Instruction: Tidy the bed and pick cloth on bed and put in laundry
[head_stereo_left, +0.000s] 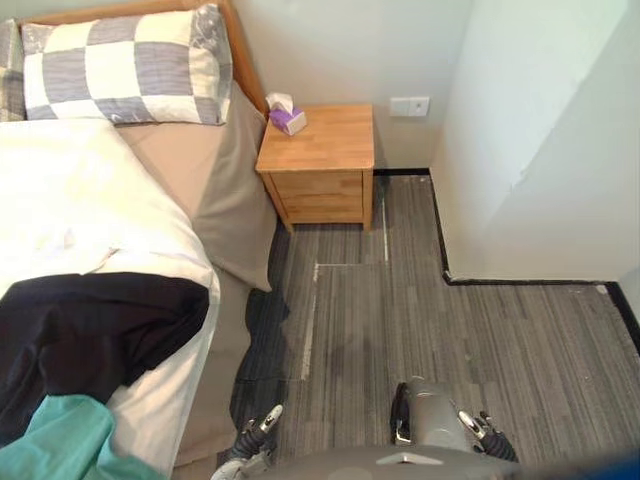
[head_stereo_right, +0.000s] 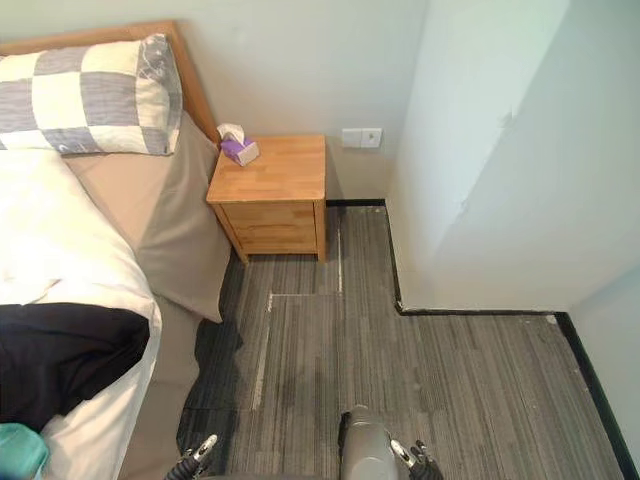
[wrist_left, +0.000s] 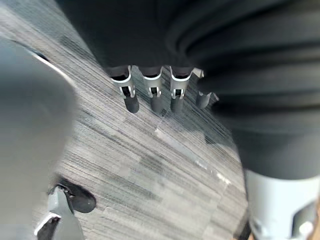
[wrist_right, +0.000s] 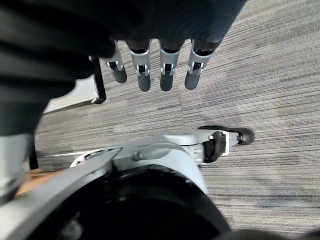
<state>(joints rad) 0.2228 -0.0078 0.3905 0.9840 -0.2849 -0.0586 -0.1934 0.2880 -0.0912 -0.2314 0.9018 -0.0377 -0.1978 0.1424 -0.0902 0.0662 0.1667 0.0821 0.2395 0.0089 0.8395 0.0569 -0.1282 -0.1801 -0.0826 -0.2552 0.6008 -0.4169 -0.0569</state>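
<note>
grey striped floor (head_stereo_left: 500, 340); wooden nightstand (head_stereo_left: 325, 150) just beside the bed (head_stereo_left: 200, 170).

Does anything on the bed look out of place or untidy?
Yes. A black cloth lies crumpled across the near end of the white duvet, and a teal cloth is bunched next to it. Both look dropped there, not laid out. The checked pillow sits straight at the far end.

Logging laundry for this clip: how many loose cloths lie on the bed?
2: a black cloth on the white duvet; a teal cloth just nearer the robot. Others may lie off-frame.
</note>
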